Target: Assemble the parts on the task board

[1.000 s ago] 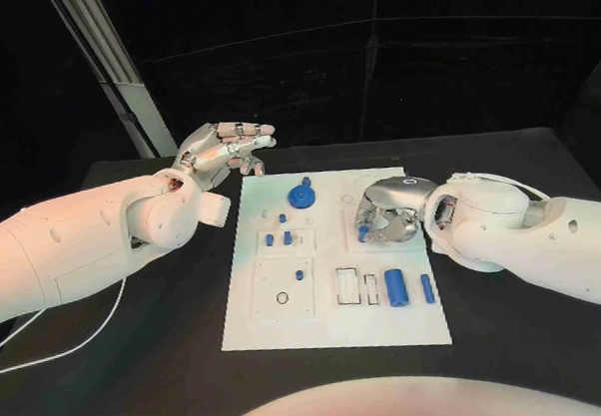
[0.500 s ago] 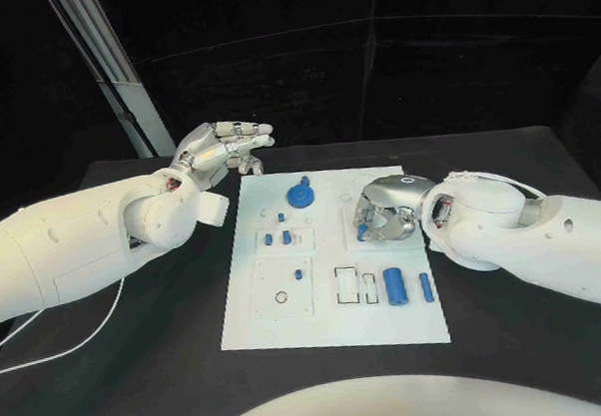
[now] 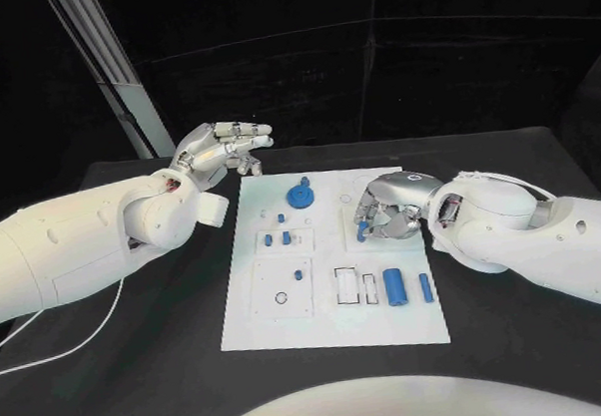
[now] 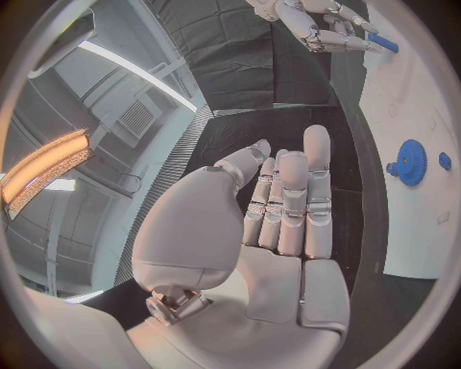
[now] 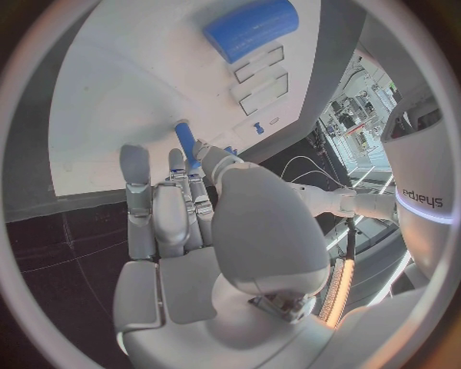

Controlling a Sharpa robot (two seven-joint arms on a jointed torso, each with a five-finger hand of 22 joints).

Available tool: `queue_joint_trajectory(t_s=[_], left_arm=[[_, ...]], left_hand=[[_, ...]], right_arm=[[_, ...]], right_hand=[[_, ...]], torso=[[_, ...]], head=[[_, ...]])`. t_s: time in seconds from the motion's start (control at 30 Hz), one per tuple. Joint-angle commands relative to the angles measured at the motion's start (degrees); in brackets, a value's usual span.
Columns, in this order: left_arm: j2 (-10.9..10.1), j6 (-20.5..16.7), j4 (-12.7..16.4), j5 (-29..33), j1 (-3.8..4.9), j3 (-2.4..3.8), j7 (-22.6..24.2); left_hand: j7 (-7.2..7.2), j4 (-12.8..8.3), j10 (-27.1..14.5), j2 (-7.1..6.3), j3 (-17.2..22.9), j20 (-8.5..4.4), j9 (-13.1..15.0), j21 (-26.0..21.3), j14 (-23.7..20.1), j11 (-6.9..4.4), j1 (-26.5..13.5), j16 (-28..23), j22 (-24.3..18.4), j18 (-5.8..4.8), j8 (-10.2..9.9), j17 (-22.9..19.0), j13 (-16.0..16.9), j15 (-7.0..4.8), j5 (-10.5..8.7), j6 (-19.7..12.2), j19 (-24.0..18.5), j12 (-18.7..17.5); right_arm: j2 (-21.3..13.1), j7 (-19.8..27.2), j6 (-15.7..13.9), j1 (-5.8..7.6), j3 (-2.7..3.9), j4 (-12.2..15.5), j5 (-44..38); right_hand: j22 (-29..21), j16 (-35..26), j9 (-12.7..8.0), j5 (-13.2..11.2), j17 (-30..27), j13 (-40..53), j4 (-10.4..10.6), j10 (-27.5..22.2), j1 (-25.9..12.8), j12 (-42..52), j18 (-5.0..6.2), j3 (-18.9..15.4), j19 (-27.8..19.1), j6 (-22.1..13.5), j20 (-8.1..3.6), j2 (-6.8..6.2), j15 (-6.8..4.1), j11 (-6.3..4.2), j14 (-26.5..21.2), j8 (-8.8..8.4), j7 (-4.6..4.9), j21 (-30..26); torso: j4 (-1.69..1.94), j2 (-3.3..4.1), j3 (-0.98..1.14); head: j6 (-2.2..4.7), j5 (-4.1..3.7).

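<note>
The right robot hand (image 3: 388, 211) pinches a small blue plastic peg (image 5: 187, 141) over the white task board (image 3: 335, 320); the left robot hand (image 3: 222, 148) hovers empty, fingers apart. Several blue cylinders (image 3: 396, 283) beside the right robot hand remain unassembled.

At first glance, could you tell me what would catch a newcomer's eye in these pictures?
Most striking is the right hand low over the white task board, pinching a small blue peg at the board's right side. The left hand is raised beyond the board's far left corner, holding nothing. Next comes the blue gear near the board's far edge, and a large blue cylinder at its near right.
</note>
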Motion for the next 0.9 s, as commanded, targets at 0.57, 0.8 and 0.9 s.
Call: queue_joint_trajectory(t_s=[0.57,0.8,0.9], left_arm=[[0.1,0.2,0.0,0.3,0.07,0.04,0.6],[0.2,0.3,0.0,0.3,0.06,0.04,0.6],[0.3,0.3,-0.1,0.3,0.06,0.04,0.6]], left_hand=[[0.13,0.0,-0.5,0.56,-0.3,0.12,-0.1,-0.3,-0.4,-0.09,0.1,-0.2,-0.1,0.35,0.2,0.1,0.1,-0.04,-0.19,-0.1,-0.3,0.3],[0.13,0.0,-0.5,0.56,-0.3,0.12,-0.1,-0.3,-0.4,-0.09,0.1,-0.2,-0.1,0.35,0.2,0.1,0.1,-0.04,-0.19,-0.1,-0.3,0.3],[0.13,0.0,-0.5,0.56,-0.3,0.12,-0.1,-0.3,-0.4,-0.09,0.1,-0.2,-0.1,0.35,0.2,0.1,0.1,-0.04,-0.19,-0.1,-0.3,0.3]], right_arm=[[-1.4,4.5,-6.8,0.12,0.05,7.9,8.4],[2.2,5.7,-6.6,0.05,0.04,8.3,7.6],[4.1,6.2,-6.1,-0.14,-0.15,7.7,7.0]], right_hand=[[0.2,0.3,0.0,0.3,0.2,-0.1,0.1,0.1,-0.6,-0.4,-0.05,0.5,0.6,0.2,-0.06,-0.21,-0.25,0.03,1.9,0.04,0.13,0.4],[0.3,0.4,0.0,0.5,0.3,-0.1,0.0,0.1,-0.5,-0.5,-0.07,0.7,0.7,0.2,-0.07,-0.17,-0.25,0.02,1.9,-0.01,0.13,0.5],[0.4,0.5,0.0,0.5,0.3,-0.1,0.0,0.1,-0.4,-0.5,-0.07,0.8,0.7,0.3,-0.07,-0.14,-0.25,0.02,1.9,-0.02,0.13,0.5]], torso=[[0.19,0.08,-0.01],[0.2,0.12,-0.04],[0.07,0.13,-0.07]], head=[[0.27,0.18],[-0.04,0.94],[-0.18,1.48]])
